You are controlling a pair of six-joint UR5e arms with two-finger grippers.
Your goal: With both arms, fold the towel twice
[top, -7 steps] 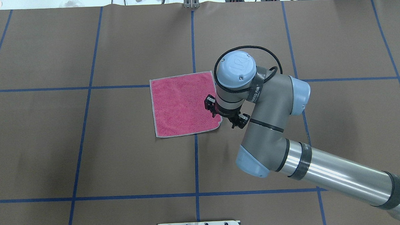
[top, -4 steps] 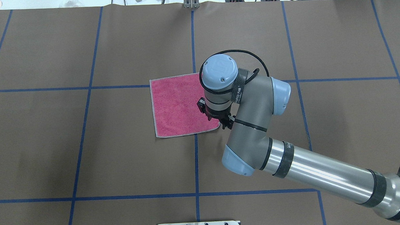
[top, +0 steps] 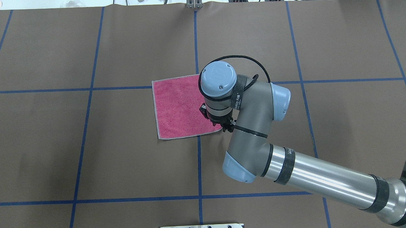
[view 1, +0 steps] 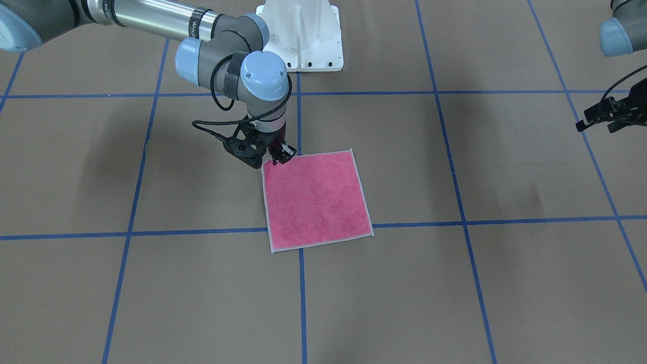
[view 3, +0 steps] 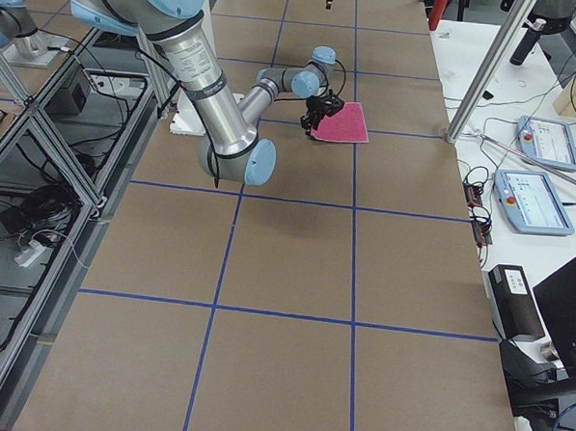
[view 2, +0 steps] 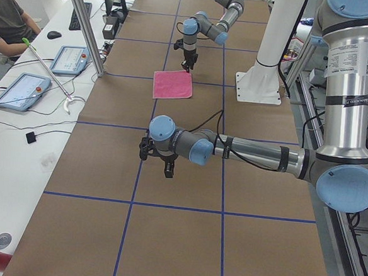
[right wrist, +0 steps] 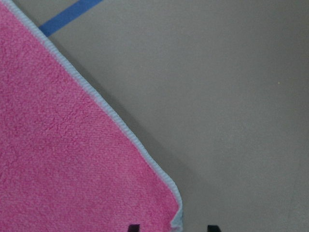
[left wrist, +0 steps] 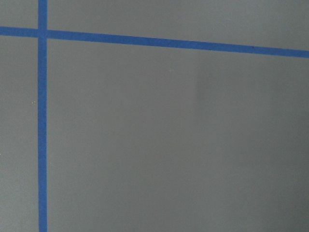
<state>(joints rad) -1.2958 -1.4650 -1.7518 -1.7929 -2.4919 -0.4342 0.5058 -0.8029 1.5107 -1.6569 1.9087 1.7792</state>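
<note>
The right gripper [view 1: 282,156] has shifted left and down over the towel [view 1: 316,199]'s near right corner, jaws apart astride it, not yet clenched; the first pinch looks imminent

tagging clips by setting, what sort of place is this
Most likely a robotics lab. The right arm and left arm reach over a table covered in brown paper with a blue tape grid, and a side bench holds control tablets and cables.
</note>
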